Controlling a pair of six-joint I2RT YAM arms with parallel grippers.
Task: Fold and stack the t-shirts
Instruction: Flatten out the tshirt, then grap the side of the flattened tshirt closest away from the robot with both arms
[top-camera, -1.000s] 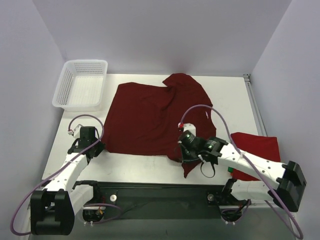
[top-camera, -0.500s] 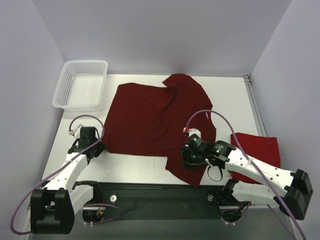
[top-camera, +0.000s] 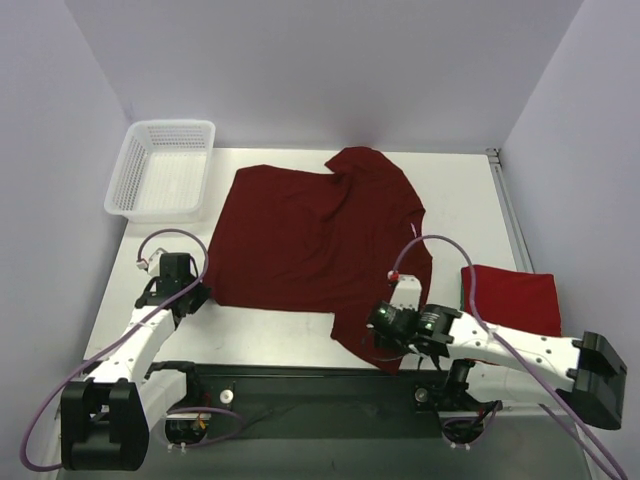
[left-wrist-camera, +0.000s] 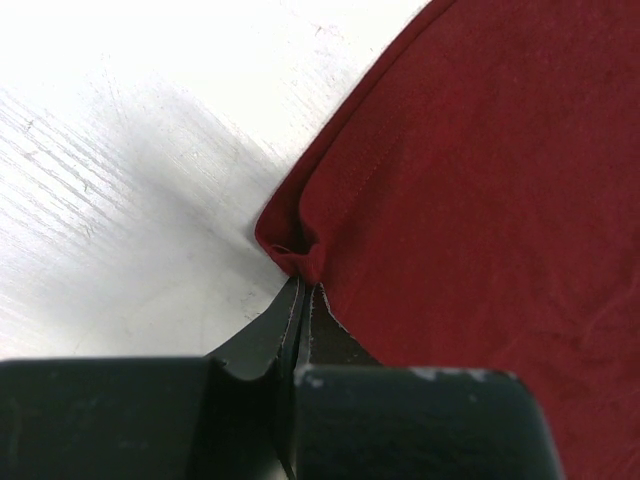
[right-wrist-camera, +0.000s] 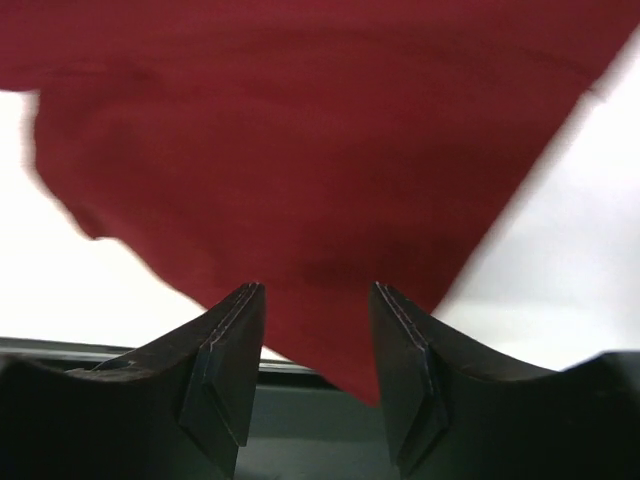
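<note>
Lying open and mostly flat, the dark maroon shirt (top-camera: 300, 235) fills the space between the two hands and reaches far past both of them. In the top view its near right corner is partly hidden under the right hand (top-camera: 385, 335). The right wrist view is blurry, but the cloth edge there is easy to make out. The right hand's fingers (right-wrist-camera: 225, 350) are apart, with the maroon cloth lying below them and nothing pinched. The left hand (left-wrist-camera: 300, 290) is squeezed tight on the shirt's near left corner, and the cloth bunches into a small pucker right at its tips.

Off to the right of the right hand sits a brighter red shirt (top-camera: 520, 300), folded into a neat block. The right arm covers its near left part.

The surface (top-camera: 270, 335) is white and smooth, with faint scratches beside the left hand. Far beyond the left hand stands a white plastic basket (top-camera: 172, 124) full of little holes. Pale, bare walls close in the back and both sides. Both shirts look soft and plain.
</note>
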